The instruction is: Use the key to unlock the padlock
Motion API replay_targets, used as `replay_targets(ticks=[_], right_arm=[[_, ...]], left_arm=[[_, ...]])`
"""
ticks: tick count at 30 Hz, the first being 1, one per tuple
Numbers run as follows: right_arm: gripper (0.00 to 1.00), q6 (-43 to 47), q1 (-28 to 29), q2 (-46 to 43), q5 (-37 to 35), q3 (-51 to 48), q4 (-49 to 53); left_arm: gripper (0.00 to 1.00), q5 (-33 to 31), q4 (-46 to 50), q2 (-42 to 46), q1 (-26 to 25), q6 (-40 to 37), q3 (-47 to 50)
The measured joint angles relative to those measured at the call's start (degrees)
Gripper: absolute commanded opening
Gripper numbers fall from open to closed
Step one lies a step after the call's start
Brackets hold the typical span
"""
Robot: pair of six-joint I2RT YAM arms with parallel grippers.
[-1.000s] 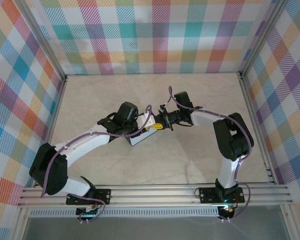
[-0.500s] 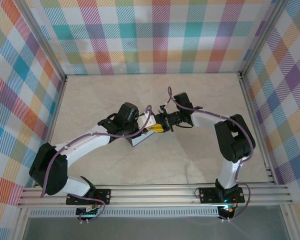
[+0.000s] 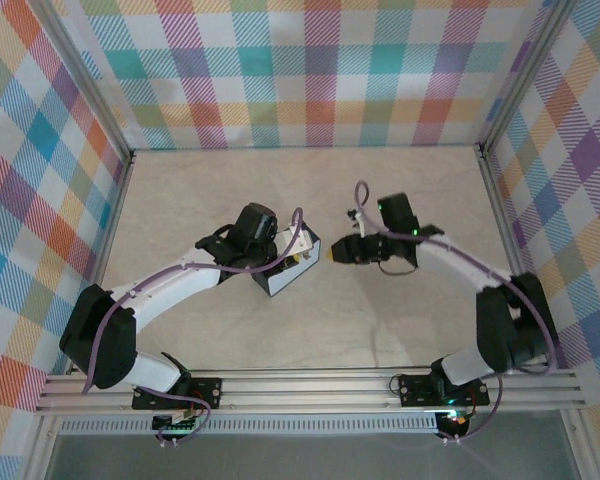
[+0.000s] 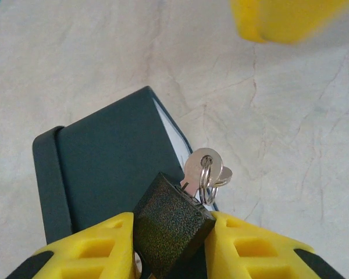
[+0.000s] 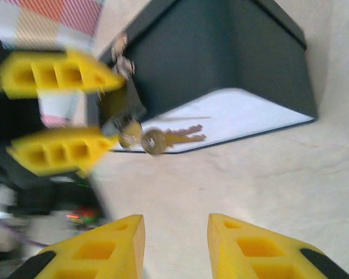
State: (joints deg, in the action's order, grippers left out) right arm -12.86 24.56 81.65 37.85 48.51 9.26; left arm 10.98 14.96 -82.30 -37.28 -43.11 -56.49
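Top: R fingers [image 3: 338, 252] just let go, backed off right, clear of box [image 3: 278, 282] at table [image 3: 410, 190] centre.
L wrist: L fingers [image 4: 99, 244] clamped on padlock [image 4: 171, 224] at box edge; key [image 4: 200, 168] stuck in it.
R wrist: R fingers apart, empty. Prob key seated; regrasp + turn next.

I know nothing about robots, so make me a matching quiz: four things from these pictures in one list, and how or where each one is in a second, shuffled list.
Things
1. padlock
2. key
3. right gripper
4. box

States
a. dark, lying on the pale table
b. open, nothing between its fingers
c. clamped in the left gripper
d. poking out from the padlock, on a ring

Pairs: 1-c, 2-d, 3-b, 4-a
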Motion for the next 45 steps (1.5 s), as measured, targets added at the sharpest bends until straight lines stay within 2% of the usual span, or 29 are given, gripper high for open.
replay_targets(ticks=[4, 7, 12, 22, 32, 45], right_arm=[[0.32, 8.81, 3.34, -5.51, -8.68, -13.22, -19.28], [0.27, 15.61, 3.76, -3.96, -11.98, -14.23, -27.96], [0.28, 24.28, 4.74, -1.03, -11.39, -13.16, -38.29], [0.32, 31.21, 8.74, 1.66, -7.93, -11.26, -40.94], [0.32, 33.24, 8.92, 3.54, -7.63, -11.28, -40.96], [0.23, 33.53, 9.25, 5.86, -8.17, -11.26, -42.80]], left_arm=[[0.31, 1.99, 1.27, -0.74, 0.68, -0.22, -1.11], [0.31, 2.91, 2.23, -1.16, 1.07, -0.46, -1.86], [0.31, 4.04, 3.26, -1.66, 1.62, -1.29, -2.71], [0.30, 5.35, 4.48, -2.34, 2.47, -1.73, -3.78], [0.30, 6.14, 4.57, -2.34, 2.93, -2.78, -3.78], [0.29, 6.60, 5.88, -1.95, 2.99, -2.99, -3.76]])
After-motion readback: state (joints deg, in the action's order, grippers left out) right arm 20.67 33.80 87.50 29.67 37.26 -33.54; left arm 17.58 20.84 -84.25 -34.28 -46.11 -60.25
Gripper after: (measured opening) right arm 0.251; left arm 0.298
